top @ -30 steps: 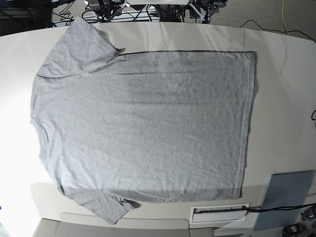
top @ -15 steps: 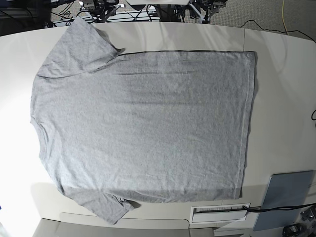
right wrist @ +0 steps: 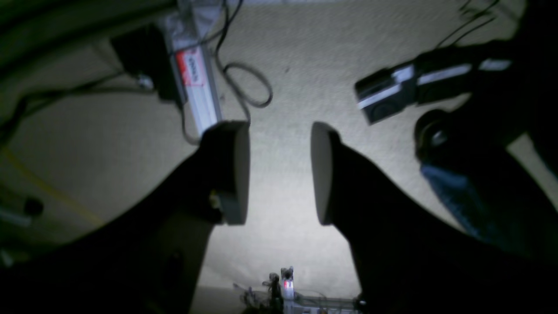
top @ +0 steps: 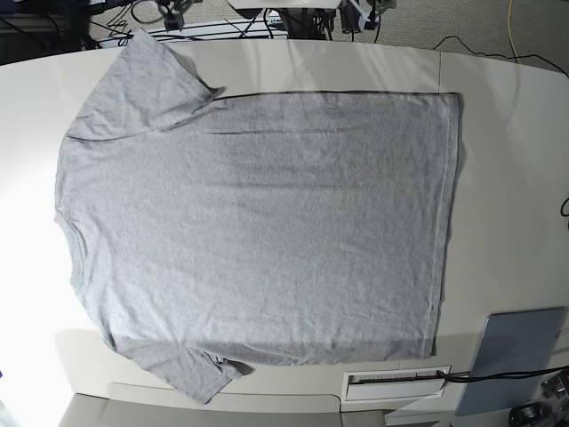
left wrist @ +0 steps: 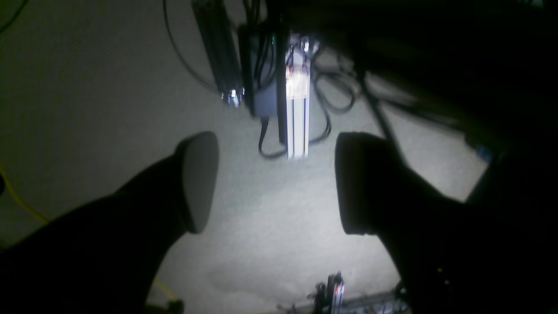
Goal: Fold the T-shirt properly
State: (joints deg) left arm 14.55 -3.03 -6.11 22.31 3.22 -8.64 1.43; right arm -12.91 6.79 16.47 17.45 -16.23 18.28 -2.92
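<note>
So, shirt: one T-shirt (top: 258, 236) lies flat on the table (top: 507, 160), spread out wide, plain grey side up. No letters show on it.
Sleeves: two. One (top: 147, 84) points to the far edge, one (top: 182, 374) hangs near the close edge.
Neck: it sits at the left side of the base view. The hem (top: 449, 222) is at the right side.
Left gripper (left wrist: 274, 183): one, jaws wide apart, holding nothing. It is off the table, over the floor and some cables.
Right gripper (right wrist: 279, 174): one, jaws a bit apart, holding nothing. It is over the floor too.
Arms over the table: none show in the base view.
Panel (top: 511, 356): one, blue-grey, flat, at the near right corner, just beside the hem.
Could go wrong, pinch: a gripper may grab only the top layer, so the shirt comes apart and bunches up.
Could go wrong, sleeve: the close sleeve may slip off the edge and drag the fold crooked.
Could go wrong, panel: an arm reaching for the hem may bump it.
Could go wrong, pull: two grippers pulling unevenly would leave wrinkles.
</note>
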